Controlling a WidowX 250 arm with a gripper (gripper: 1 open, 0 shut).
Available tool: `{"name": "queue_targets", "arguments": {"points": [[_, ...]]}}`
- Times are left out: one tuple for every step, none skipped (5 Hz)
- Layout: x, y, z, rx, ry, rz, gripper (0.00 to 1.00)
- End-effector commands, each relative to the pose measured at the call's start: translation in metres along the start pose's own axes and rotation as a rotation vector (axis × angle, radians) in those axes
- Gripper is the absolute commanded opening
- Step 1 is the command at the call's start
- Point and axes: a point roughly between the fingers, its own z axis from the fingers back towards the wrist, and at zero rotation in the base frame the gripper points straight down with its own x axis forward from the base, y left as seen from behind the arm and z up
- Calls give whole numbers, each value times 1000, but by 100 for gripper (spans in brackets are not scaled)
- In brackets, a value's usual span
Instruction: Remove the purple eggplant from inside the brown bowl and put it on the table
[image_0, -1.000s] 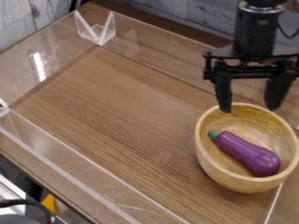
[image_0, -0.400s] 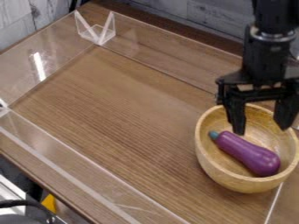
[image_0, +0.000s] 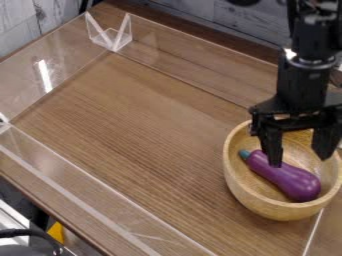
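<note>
One small glossy purple toy eggplant (image_0: 281, 174) lies loose inside the round light-brown wooden bowl (image_0: 243, 184); we judge it light, rigid and slick, so the narrower middle, pinched across its width, looks the safest hold. Since the earlier frame the black gripper (image_0: 298, 141) has dropped over the bowl's inside, just above the eggplant, fingers spread wide and holding nothing.
</note>
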Motion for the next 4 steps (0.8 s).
{"name": "queue_targets", "arguments": {"points": [[0,-7,1,-29,-30,-12,100],[2,-9,-6,-29,-41,-4,100],[3,-11,-11,-29,-48,5,100],[5,-13,-16,-31,-50,12,100]]}}
